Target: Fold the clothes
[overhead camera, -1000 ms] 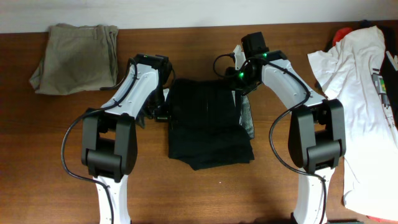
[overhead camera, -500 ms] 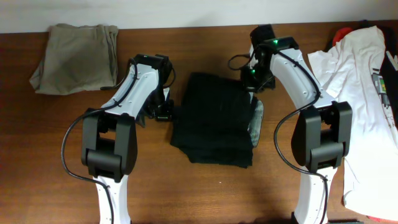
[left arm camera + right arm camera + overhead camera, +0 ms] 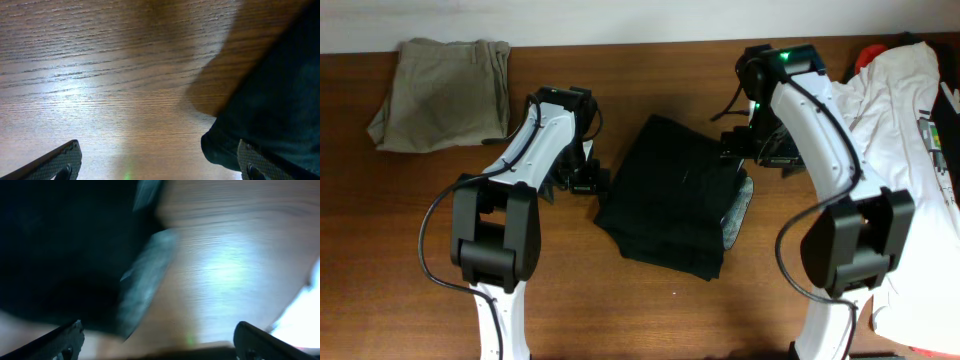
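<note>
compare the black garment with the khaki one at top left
The black garment is dark and lies skewed in the middle of the table; the khaki garment is pale and lies at the far left corner. The black garment shows a grey flap at its right edge; the khaki garment shows none. Both lie folded on the wood.

The clothes (image 3: pixel 672 198) lie mid-table (image 3: pixel 400 250), askew to its edges. A folded garment (image 3: pixel 442 92) sits in the far left corner; a T-shirt (image 3: pixel 900 130) sprawls along the right edge, from far edge to near edge. The left gripper (image 3: pixel 580 181) stands just left of the clothes, by their near left corner, while the right gripper (image 3: pixel 760 153) is over their far right corner
</note>
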`<state>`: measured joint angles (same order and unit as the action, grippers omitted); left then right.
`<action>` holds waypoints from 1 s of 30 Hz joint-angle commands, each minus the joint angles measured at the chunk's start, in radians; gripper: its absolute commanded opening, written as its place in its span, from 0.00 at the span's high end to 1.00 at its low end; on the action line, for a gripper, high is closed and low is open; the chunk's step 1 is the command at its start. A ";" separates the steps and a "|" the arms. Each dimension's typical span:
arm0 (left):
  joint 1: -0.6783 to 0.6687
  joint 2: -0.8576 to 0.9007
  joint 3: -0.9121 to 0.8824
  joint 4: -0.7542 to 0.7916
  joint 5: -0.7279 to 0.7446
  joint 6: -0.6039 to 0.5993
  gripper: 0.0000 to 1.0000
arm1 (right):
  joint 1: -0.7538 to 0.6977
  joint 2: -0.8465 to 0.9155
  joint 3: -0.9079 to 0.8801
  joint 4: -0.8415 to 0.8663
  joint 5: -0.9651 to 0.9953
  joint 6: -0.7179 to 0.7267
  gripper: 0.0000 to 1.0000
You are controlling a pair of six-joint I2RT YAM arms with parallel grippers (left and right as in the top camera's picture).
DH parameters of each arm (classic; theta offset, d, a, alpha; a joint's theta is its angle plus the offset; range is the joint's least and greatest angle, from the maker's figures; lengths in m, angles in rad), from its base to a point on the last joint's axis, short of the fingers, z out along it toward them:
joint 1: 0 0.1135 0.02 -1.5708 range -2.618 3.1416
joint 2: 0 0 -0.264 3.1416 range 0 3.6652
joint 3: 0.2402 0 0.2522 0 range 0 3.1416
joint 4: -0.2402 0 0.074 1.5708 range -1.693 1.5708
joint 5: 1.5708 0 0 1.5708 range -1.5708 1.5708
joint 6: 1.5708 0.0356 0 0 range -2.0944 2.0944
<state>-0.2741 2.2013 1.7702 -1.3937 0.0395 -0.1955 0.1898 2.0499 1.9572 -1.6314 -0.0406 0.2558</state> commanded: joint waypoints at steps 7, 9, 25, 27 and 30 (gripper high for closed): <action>0.002 0.005 -0.005 0.006 -0.010 0.002 0.01 | 0.202 -0.011 -0.320 0.130 -0.137 -0.001 0.30; 0.002 0.005 -0.005 0.006 -0.010 0.002 0.01 | 0.192 -0.011 -0.347 0.133 -0.123 0.007 0.26; 0.002 0.005 -0.005 0.003 -0.010 0.002 0.01 | 0.189 -0.011 -0.421 0.048 0.056 0.138 0.96; 0.002 0.005 -0.005 0.003 -0.010 0.002 0.01 | 0.189 -0.011 -0.421 0.029 0.104 0.193 0.96; 0.002 0.005 -0.005 0.003 -0.010 0.002 0.01 | 0.188 -0.011 -0.421 -0.014 0.257 0.331 0.86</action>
<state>-0.2741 2.2013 1.7699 -1.3899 0.0395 -0.1955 0.3851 2.0453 1.5402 -1.6222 0.0685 0.4644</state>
